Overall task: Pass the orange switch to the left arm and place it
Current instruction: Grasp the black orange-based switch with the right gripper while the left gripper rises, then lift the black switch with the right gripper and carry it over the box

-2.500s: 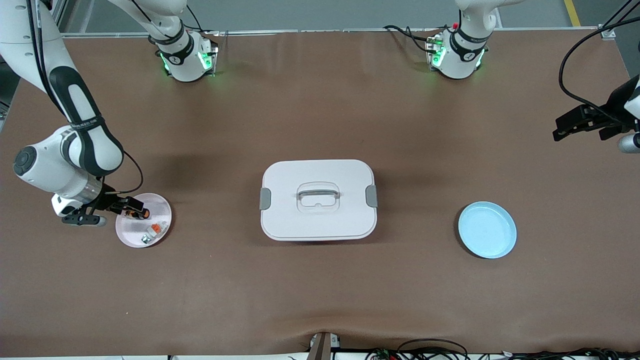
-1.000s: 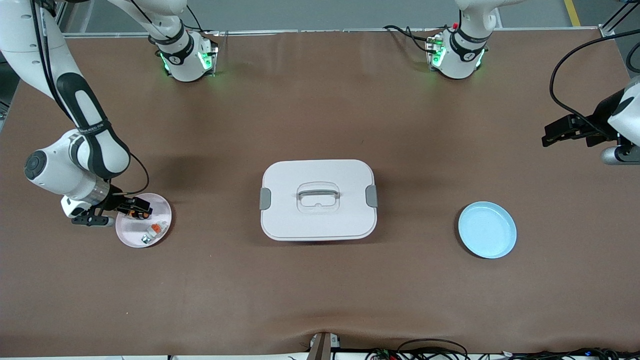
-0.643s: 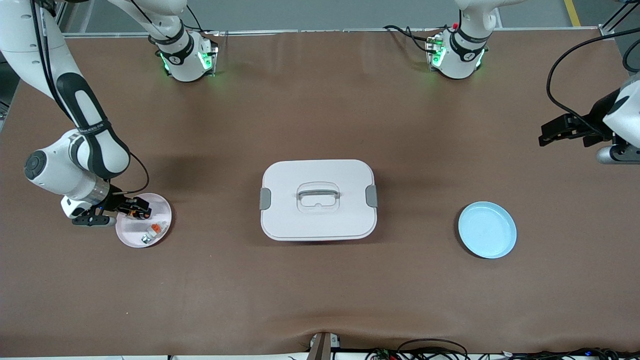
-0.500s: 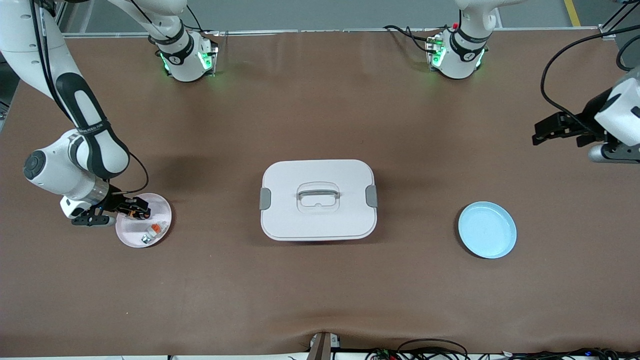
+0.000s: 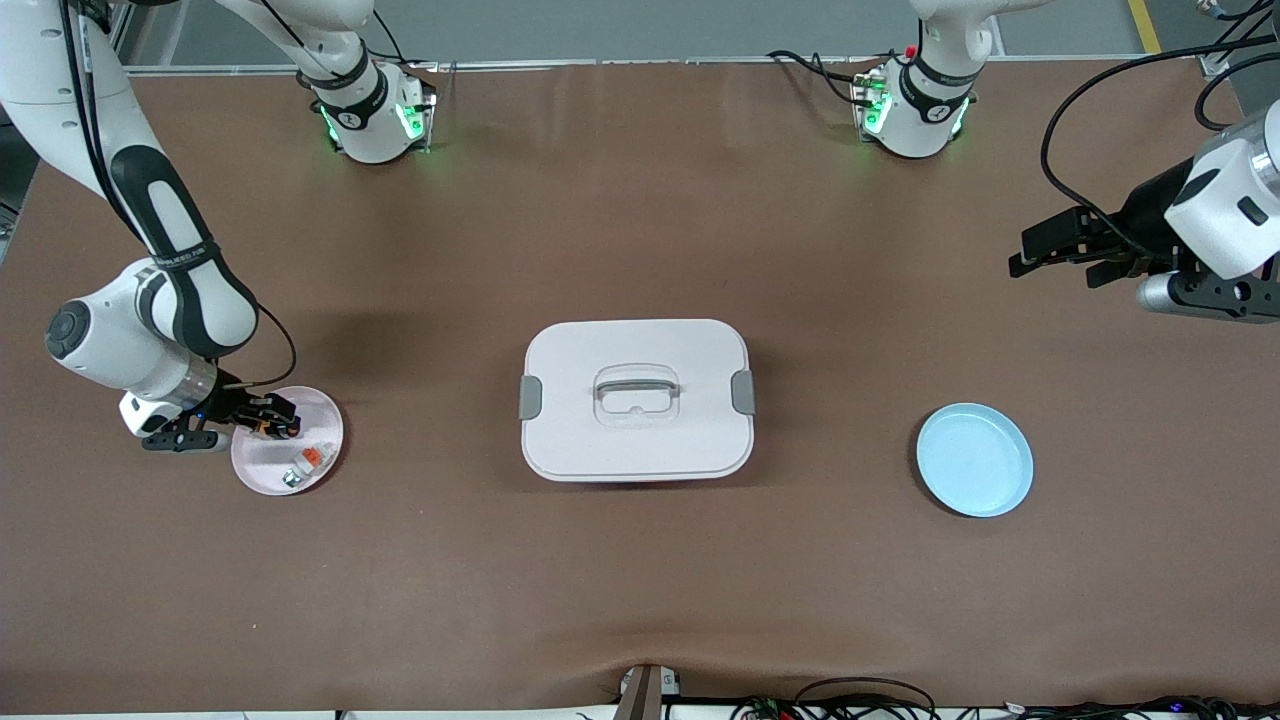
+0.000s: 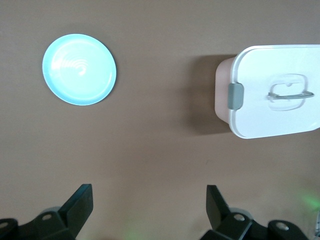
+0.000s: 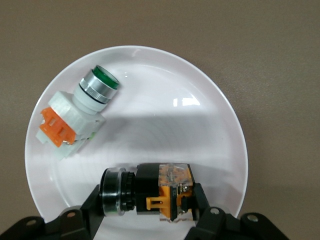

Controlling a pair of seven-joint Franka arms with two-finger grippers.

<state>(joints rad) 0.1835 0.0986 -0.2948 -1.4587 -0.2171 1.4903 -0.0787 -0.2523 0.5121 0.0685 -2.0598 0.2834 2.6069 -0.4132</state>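
1. Right gripper (image 5: 272, 416) is down at the pink plate (image 5: 320, 455) near the right arm's end of the table. Wrist view shows its fingers (image 7: 197, 200) on either side of the orange switch (image 7: 150, 192), closed on it.
2. The switch lies on its side on the plate, black body with orange marks, round button end pointing sideways. Can't tell whether it's lifted clear of the plate or resting on it.
3. Second part on the same plate: white-grey switch with green button (image 7: 80, 115) and an orange tab, lying apart from the gripped one, nearer the front camera in the front view (image 5: 305, 462).
4. Box (image 5: 636, 398) sits mid-table, lid on, grey latches at both ends, handle recessed in the lid. Well apart from both grippers.
5. Blue plate (image 5: 975, 459) is toward the left arm's end of the table, nothing on it, slightly nearer the front camera than the box centre.
6. Left gripper (image 5: 1050, 248) hangs in the air over bare table at the left arm's end, jaws spread wide and holding nothing. Its wrist view looks down on the blue plate (image 6: 79, 69) and one end of the box (image 6: 267, 90), both fingers (image 6: 80, 202) in shot.
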